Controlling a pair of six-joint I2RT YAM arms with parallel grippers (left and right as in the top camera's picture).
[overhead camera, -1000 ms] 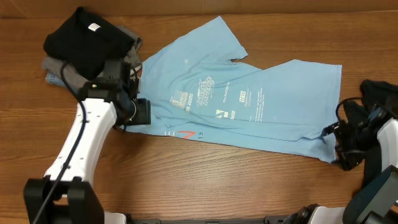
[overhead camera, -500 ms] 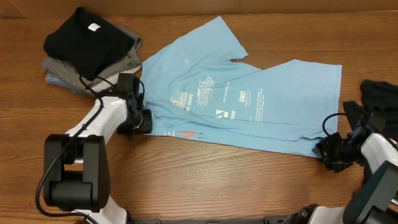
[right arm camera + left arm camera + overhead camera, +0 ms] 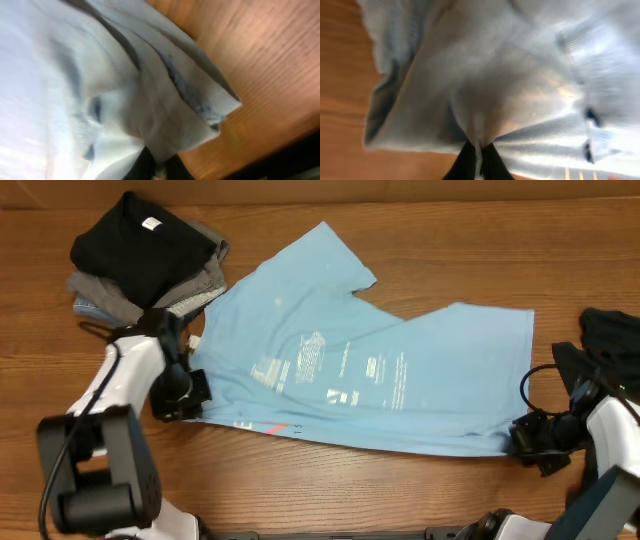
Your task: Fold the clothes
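Left fingers [image 3: 465,162] and right fingers [image 3: 139,164] pinch the blue T-shirt [image 3: 380,370] hem, arms stretched low

Seen from overhead, the shirt [image 3: 400,380] covers the middle of the table [image 3: 450,230], so any low pass there meets cloth. Bare wood runs along the far edge from 12 to 2 o'clock, and in a strip along the near edge at 6 o'clock. A stack of folded clothes [image 3: 140,255] blocks 10 o'clock, and a dark garment [image 3: 610,335] lies at 3 o'clock. The left arm [image 3: 120,385] crosses the wood at 8 o'clock, with the left gripper [image 3: 197,393] pinching the shirt's edge. The right arm [image 3: 612,425] stands at 4 o'clock, with the right gripper [image 3: 520,438] pinching the shirt's corner.
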